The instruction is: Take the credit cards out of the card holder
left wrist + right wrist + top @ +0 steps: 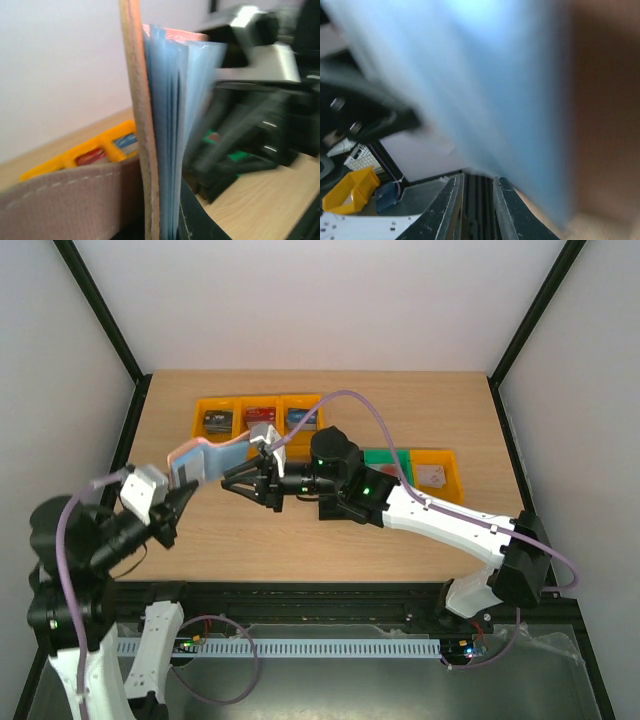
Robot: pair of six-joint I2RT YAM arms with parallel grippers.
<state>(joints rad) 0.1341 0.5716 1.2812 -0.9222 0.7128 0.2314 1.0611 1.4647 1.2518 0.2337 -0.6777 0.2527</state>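
Observation:
My left gripper (184, 498) is shut on the card holder (195, 462) and holds it above the table, left of centre. In the left wrist view the holder (140, 125) stands edge-on, with a brown outside and pale blue sleeves fanned to the right, pinched between my left gripper's (167, 227) jaws. My right gripper (226, 483) points left, just below the holder's open side. In the right wrist view, blurred blue sleeves (495, 75) fill the view above the tips of my right gripper (479, 176). Its jaws stand close together with a narrow gap. A pale card with a dark stripe shows in the holder.
A row of yellow bins (258, 418) at the back holds dark, red and blue cards. A green bin (385, 458) and a yellow bin (440, 475) with a pale card stand to the right, behind my right arm. The bins also show in the left wrist view (80, 155).

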